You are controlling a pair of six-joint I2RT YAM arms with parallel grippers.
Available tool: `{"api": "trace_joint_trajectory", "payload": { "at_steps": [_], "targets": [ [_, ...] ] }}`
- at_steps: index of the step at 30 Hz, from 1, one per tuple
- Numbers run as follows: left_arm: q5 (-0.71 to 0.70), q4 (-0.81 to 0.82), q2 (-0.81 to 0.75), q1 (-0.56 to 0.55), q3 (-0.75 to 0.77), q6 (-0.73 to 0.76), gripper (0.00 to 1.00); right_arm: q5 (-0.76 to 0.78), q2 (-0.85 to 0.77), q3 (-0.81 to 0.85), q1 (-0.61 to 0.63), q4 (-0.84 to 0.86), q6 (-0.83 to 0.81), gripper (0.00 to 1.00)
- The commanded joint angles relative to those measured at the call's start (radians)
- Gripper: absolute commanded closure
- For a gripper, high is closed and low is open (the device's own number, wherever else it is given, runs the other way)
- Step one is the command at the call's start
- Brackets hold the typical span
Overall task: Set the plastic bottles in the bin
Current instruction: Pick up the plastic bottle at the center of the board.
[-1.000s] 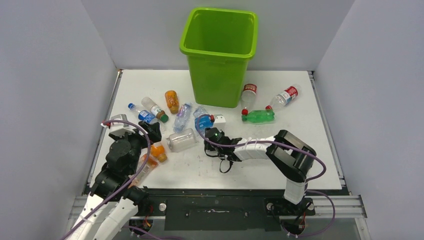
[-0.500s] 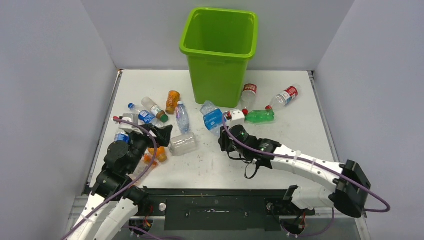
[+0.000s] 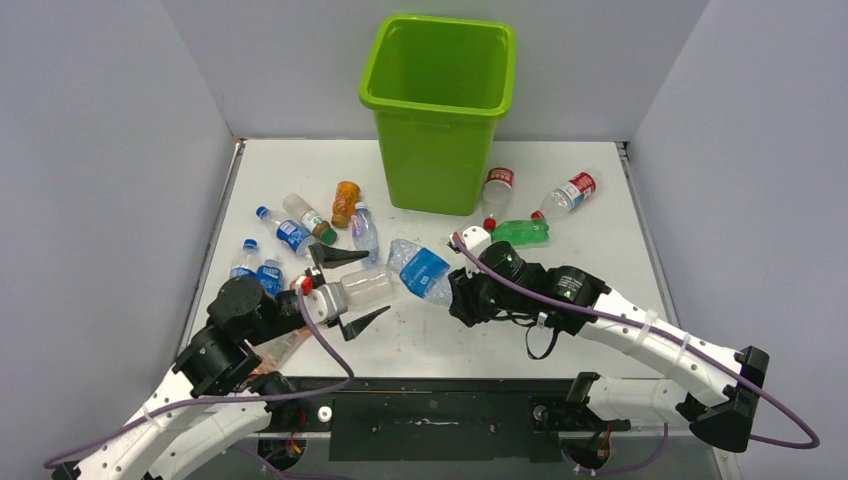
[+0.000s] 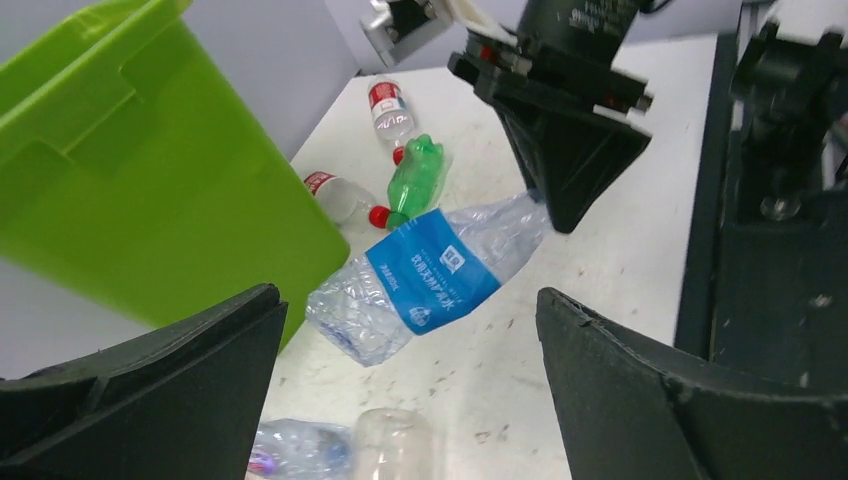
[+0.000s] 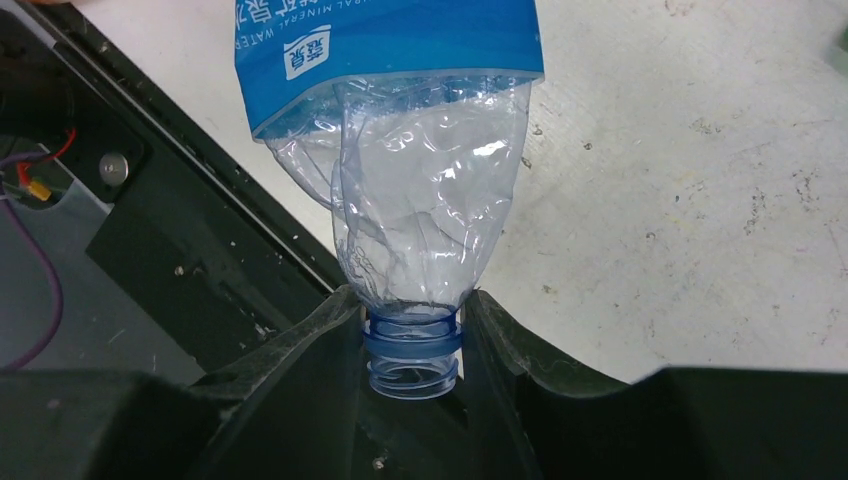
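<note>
Now holds crushed clear plastic bottle with blue label (image 3: 420,270) raised off white surface (image 3: 600,250), right fingers (image 5: 300,370) clamped on its neck. Left fingers (image 4: 150,380) gape wide, empty. Ready for left gripper to take it.

Bright, even overhead light leaves only faint, soft shadows on the white tabletop (image 3: 270,170). The crushed clear plastic bottle with a blue label (image 5: 420,230) glints at twelve o'clock in the right wrist view. In the left wrist view, the near black fingers (image 4: 650,400) look soft at five and seven o'clock.

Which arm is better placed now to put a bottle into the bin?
Right. The right gripper is shut on the neck of the blue-label bottle, and the bin stands beyond it. The left gripper is open and holds nothing.
</note>
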Motion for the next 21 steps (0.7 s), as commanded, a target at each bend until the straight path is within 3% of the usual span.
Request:
{"api": "trace_joint_trajectory", "payload": {
  "at_steps": [1,3,8,10,14,18,19,21],
  "targets": [
    [-0.041,-0.177,0.112,-0.077,0.090,0.342,0.04,-0.058,0.005,0.091,0.002,-0.091,-0.041,0.95],
    [-0.131,-0.160,0.146,-0.165,0.084,0.396,0.04,-0.076,0.019,0.110,0.003,-0.100,-0.050,0.95],
    [-0.541,-0.085,0.244,-0.467,0.028,0.608,0.04,-0.121,0.061,0.174,0.008,-0.124,-0.057,0.95],
    [-0.659,-0.052,0.298,-0.498,0.020,0.675,0.04,-0.129,0.073,0.204,0.013,-0.138,-0.060,0.95],
    [-0.724,0.086,0.331,-0.500,-0.016,0.753,0.00,-0.129,0.079,0.243,0.033,-0.153,-0.053,0.95],
    [-0.745,0.144,0.346,-0.500,-0.032,0.806,0.17,-0.130,0.064,0.249,0.051,-0.157,-0.038,0.95],
    [-0.761,0.157,0.352,-0.500,-0.033,0.812,0.24,-0.133,0.060,0.249,0.054,-0.154,-0.035,0.95],
    [-0.795,0.195,0.362,-0.500,-0.038,0.818,0.48,-0.139,0.050,0.250,0.059,-0.148,-0.028,0.95]
  ]
}}
